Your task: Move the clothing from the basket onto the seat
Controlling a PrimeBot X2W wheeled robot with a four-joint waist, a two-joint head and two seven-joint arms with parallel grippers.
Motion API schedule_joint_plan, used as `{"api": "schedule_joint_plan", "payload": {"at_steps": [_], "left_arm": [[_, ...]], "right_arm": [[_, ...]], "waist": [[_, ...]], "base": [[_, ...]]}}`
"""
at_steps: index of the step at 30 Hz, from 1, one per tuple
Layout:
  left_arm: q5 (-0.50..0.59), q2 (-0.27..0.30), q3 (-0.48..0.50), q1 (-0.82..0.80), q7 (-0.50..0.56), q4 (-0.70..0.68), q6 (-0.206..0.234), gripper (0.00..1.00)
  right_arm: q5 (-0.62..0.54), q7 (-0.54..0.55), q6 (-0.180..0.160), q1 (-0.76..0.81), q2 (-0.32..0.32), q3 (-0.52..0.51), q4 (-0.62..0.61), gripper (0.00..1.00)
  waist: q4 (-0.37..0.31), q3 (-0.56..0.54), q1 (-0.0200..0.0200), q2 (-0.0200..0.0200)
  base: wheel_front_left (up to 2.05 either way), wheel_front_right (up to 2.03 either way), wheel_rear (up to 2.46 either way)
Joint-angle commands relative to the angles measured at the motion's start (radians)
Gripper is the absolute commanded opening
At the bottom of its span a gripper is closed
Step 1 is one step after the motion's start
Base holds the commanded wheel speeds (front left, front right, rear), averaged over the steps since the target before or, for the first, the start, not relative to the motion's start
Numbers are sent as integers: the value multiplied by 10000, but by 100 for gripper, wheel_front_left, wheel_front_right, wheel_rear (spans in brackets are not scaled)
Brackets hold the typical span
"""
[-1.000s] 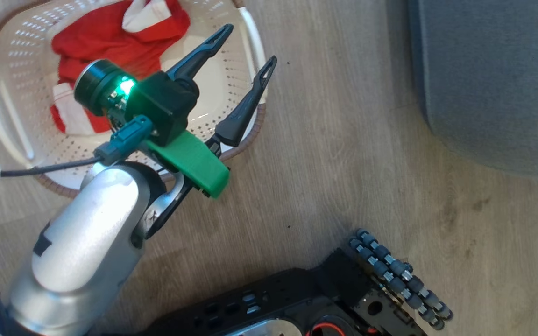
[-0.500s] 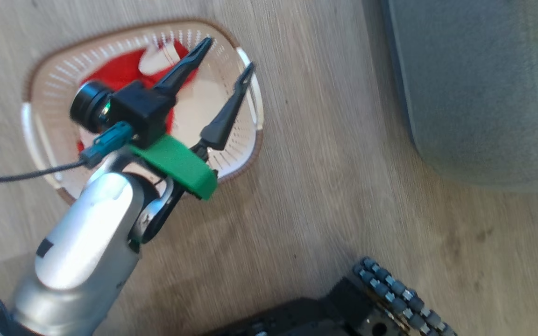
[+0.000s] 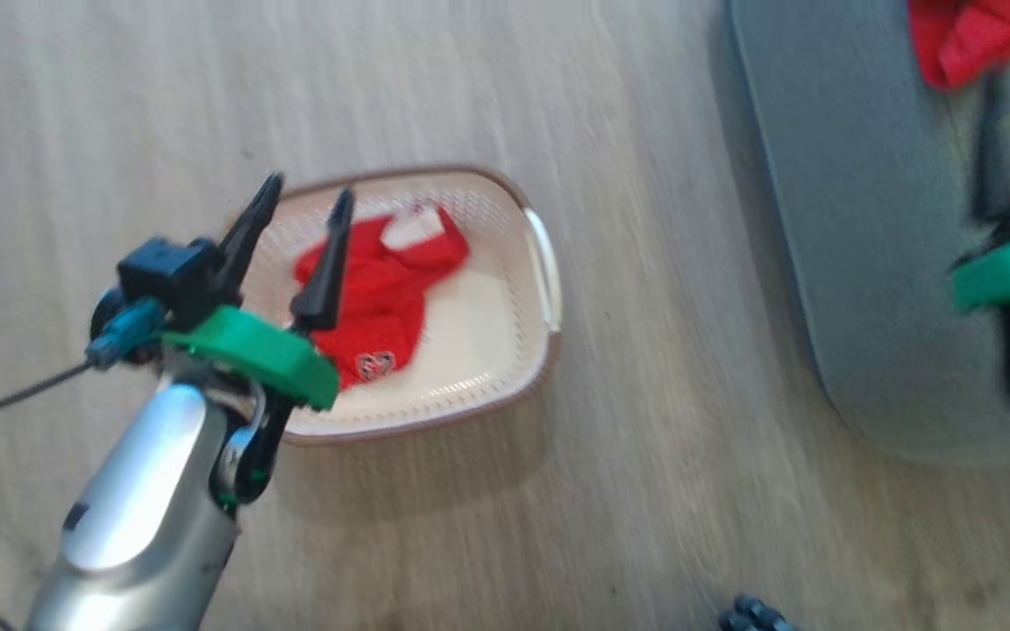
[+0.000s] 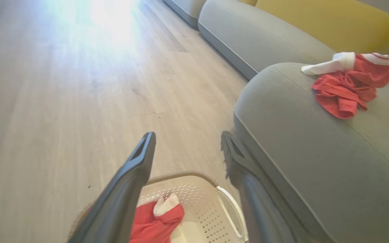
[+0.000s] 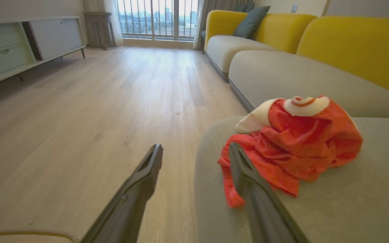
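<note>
left gripper (image 3: 308,188): fingers apart, nothing clamped; seen in the head view over the basket's 9 o'clock side, tips aimed to 12 o'clock.
basket (image 3: 487,337): upright on the floor (image 3: 645,491), at 9 o'clock of head-view centre, well apart from the seat.
basket garment (image 3: 373,294): red with a white patch, bunched in the 10 o'clock half of the basket; the 4 o'clock half is bare.
seat (image 3: 864,263): grey cushion at 3 o'clock of the basket.
right gripper (image 5: 195,146): fingers apart, nothing clamped; held at the seat's corner. Contact with the cloth cannot be told.
seat garment (image 5: 299,141): red and white heap already laid on the seat, at 1 o'clock in the head view.
step judged: pick-up of the basket garment by the left gripper.
how it is done well: fingers to be kept apart and lowered onto the thick red fold at the middle, not the thin edge. The perforated wall is to be avoided. The lift is to be taken straight up past the rim so the basket is not dragged, then carried to 3 o'clock and laid beside the seat garment.
note: head view is blurred, so fine contact is not readable.
</note>
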Motion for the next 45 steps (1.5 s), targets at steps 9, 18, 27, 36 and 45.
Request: {"api": "schedule_joint_plan", "payload": {"at_steps": [9, 18, 27, 36, 45], "left_arm": [[315, -430, 2104, 1097, -207, 331, 27, 100], [1050, -1104, 3388, 2240, -209, 375, -345, 100], [1702, -1668, 4236, 2805, -209, 267, -843, 100], [2072, -1967, 4507, 2892, -210, 354, -1138, 100], [2279, -2101, 4716, 2952, -210, 430, -1296, 100]], "right_arm": [[-1049, -66, -4, 2191, 1819, 702, -1353, 100], [-1646, -66, -4, 3152, 2559, 615, -1212, 100], [-1886, -66, -4, 3487, 2680, 246, -1218, 100], [-1992, -66, -4, 3608, 2695, 117, -1182, 100], [-1965, -66, -4, 3639, 2699, 246, -1112, 100]], "waist": [[1607, -1891, 2, -1], [1765, -2773, 2, -1], [1784, -3216, 2, -1], [1841, -3466, 2, -1], [1795, -3635, 2, -1]], "base": [[0, 0, 0], [0, 0, 0], [0, 0, 0], [0, 0, 0], [0, 0, 0]]}}
